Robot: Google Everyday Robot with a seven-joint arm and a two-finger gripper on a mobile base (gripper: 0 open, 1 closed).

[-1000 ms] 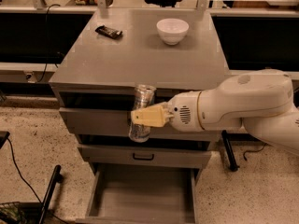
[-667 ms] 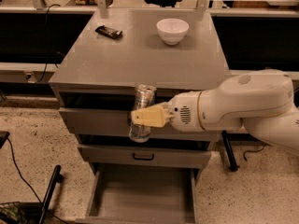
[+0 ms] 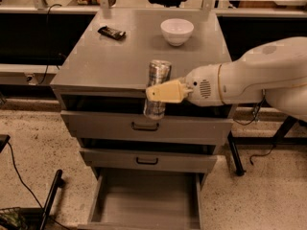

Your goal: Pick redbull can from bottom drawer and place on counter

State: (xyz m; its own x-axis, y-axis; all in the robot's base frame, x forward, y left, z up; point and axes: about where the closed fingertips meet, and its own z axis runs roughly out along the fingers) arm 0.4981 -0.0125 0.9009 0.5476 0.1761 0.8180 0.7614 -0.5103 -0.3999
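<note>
Gripper (image 3: 156, 94) clamped round can (image 3: 158, 73), upright, high above open drawer (image 3: 144, 205), at counter (image 3: 115, 56) front edge: height suits setting it on top.

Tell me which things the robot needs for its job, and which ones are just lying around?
For the job:
slim shiny silver redbull can, held by the yellow pincer in front of the cabinet's top edge
open grey metal bottom drawer
flat grey counter

Just lying about, both on the counter:
round white bowl
dark wrapped snack bar
</note>
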